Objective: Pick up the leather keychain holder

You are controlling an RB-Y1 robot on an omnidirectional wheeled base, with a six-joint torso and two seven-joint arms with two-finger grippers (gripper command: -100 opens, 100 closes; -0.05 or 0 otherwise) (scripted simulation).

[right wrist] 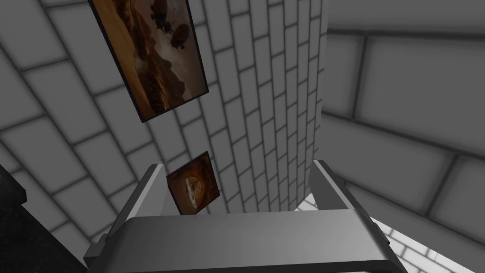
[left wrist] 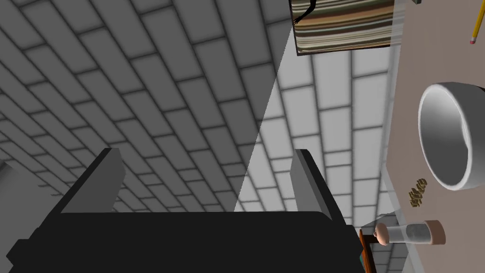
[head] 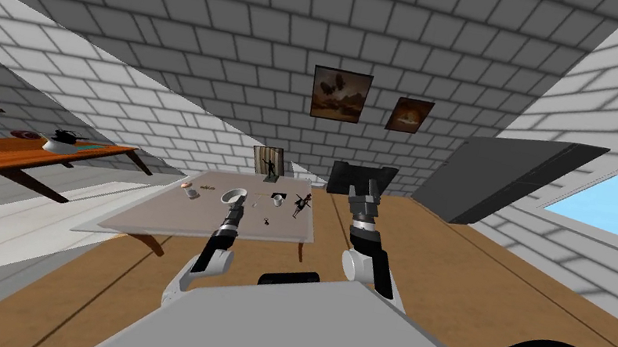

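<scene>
The keychain holder (left wrist: 417, 192) is a small brown-gold piece lying flat on the pale table top (left wrist: 426, 57), between a white ring-shaped bowl (left wrist: 447, 135) and a small hourglass-like item (left wrist: 409, 233). In the head view it is a tiny dark mark (head: 208, 187) near the table's left part. My left gripper (left wrist: 206, 156) is open with nothing between its fingers. It hangs over the table (head: 157, 216) by the bowl (head: 233, 194), with the holder off to one side of the fingers. My right gripper (right wrist: 237, 166) is open and empty, raised past the table's right edge (head: 363, 193).
On the table stand a striped picture frame (left wrist: 343, 23), a pencil (left wrist: 477, 23), a small white cup (head: 279, 200) and black figurines (head: 302, 202). A dark chair (head: 360, 179) sits behind it. A wooden side table (head: 1, 153) is at the left, a dark slab (head: 505, 178) at the right.
</scene>
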